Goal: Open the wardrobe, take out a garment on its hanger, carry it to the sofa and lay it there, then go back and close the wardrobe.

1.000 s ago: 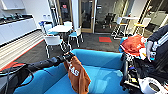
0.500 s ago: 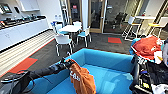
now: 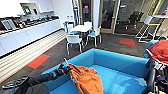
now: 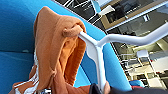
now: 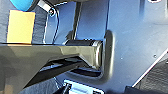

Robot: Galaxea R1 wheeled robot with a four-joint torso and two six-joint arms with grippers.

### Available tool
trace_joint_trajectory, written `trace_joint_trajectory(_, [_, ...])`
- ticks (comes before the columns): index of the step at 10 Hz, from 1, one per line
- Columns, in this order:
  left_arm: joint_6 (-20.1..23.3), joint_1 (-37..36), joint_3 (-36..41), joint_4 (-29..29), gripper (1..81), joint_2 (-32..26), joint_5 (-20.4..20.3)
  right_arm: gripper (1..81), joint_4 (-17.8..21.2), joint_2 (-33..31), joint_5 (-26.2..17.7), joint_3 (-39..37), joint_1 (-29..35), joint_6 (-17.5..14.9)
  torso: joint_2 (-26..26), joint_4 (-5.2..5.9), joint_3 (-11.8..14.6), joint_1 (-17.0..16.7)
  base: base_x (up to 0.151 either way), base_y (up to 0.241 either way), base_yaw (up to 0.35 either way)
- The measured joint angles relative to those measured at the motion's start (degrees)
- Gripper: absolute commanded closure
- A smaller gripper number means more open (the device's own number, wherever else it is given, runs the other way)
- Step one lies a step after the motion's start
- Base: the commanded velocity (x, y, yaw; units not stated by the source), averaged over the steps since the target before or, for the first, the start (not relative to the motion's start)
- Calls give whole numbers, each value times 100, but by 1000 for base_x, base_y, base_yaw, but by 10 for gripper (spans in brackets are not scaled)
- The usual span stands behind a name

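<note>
I am standing in an office break area: a long white kitchenette counter (image 3: pixel 30 33) with wall cabinets (image 3: pixel 43 5) is running along one side, a small white table (image 3: pixel 80 28) with white and blue chairs (image 3: pixel 73 41) is sitting on grey carpet with orange squares (image 3: pixel 38 61), glass-walled rooms (image 3: pixel 130 15) are lining the back, and a blue sofa (image 3: pixel 117 62) is facing me

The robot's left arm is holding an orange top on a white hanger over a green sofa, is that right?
Nearly. The sofa is bright blue, not green, as the head view shows. The rest holds: the left end effector holds the orange top on its white hanger over that sofa.
</note>
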Motion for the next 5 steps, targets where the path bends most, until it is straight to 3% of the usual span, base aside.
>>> trace_joint_trajectory(3, [2, 304, -215, 229, 811, 96, -2, 10, -2, 63, 4, -44, -12, 0, 0, 15, 0, 0, 0, 0, 0])
trace_joint_trajectory(5, [2, 382, -245, 262, 811, 37, 9, 10, 0, 67, 0, -99, -33, -2, 0, 212, 0, 0, 0, 0, 0])
